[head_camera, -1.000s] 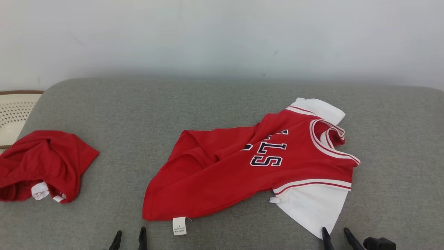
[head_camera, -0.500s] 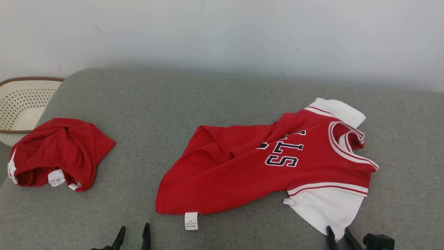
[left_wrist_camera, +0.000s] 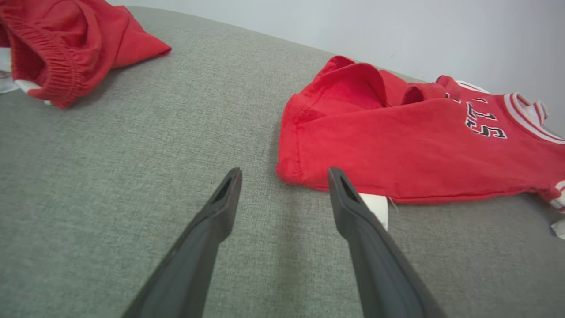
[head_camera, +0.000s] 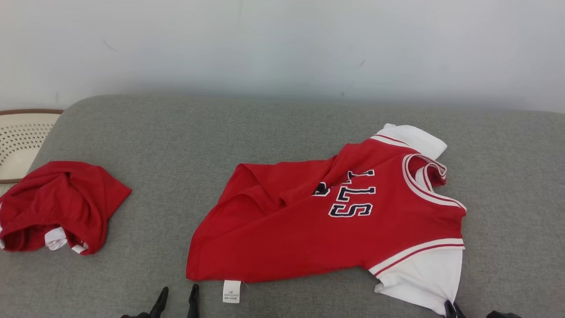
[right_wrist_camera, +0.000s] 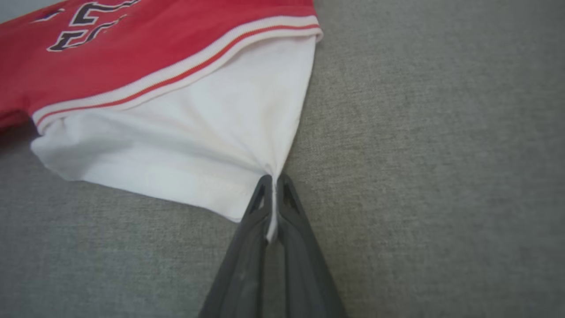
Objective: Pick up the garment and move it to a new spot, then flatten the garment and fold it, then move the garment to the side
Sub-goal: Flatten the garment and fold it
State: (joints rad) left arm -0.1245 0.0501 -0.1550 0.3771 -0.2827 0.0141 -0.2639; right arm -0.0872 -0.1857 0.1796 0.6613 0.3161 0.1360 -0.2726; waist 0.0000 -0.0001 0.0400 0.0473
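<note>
The garment [head_camera: 326,221] is a red jersey with dark letters and white sleeves, lying rumpled on the grey cushion [head_camera: 220,132]. My right gripper [right_wrist_camera: 273,183] is shut on the corner of the near white sleeve [right_wrist_camera: 190,132], which bunches into its tips; in the head view that gripper [head_camera: 451,305] sits at the bottom edge under the sleeve [head_camera: 423,278]. My left gripper [left_wrist_camera: 282,174] stands open just short of the jersey's red hem corner [left_wrist_camera: 287,170], with nothing between its fingers; it also shows low in the head view [head_camera: 178,293], beside the white label [head_camera: 231,291].
A second red garment [head_camera: 62,205] lies crumpled at the cushion's left end. A pale perforated basket [head_camera: 22,141] stands past the left edge. A pale wall rises behind the cushion. Bare grey fabric lies between the two garments and to the right of the jersey.
My right gripper has gone from open to shut on the white sleeve's corner, and the sleeve is now drawn toward it. The head camera has shifted. The left gripper stays open.
</note>
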